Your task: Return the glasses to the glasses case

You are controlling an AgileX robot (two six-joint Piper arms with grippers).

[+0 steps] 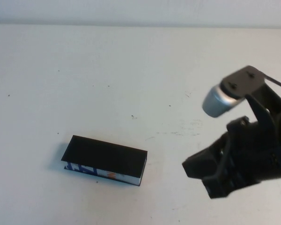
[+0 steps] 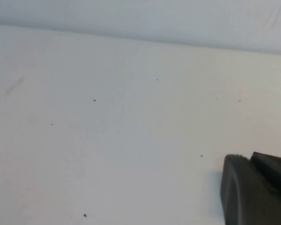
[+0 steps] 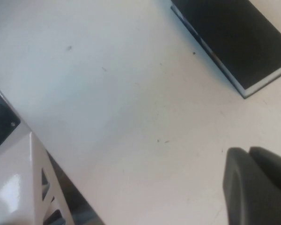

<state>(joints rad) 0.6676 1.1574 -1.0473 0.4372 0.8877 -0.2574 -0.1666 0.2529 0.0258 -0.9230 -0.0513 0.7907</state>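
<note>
The closed glasses case [image 1: 104,161] lies flat on the white desk [image 1: 131,70], its long axis running across toward the right end effector [image 1: 203,176], which hovers empty beside it, fingers together; no glasses show, and the left end effector [image 2: 255,190] cannot be read.

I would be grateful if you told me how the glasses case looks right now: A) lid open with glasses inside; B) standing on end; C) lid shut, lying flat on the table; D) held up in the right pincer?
C: the glasses case lies flat on the table with its black lid down, and the right pincer hangs apart from it, shut and empty.
</note>
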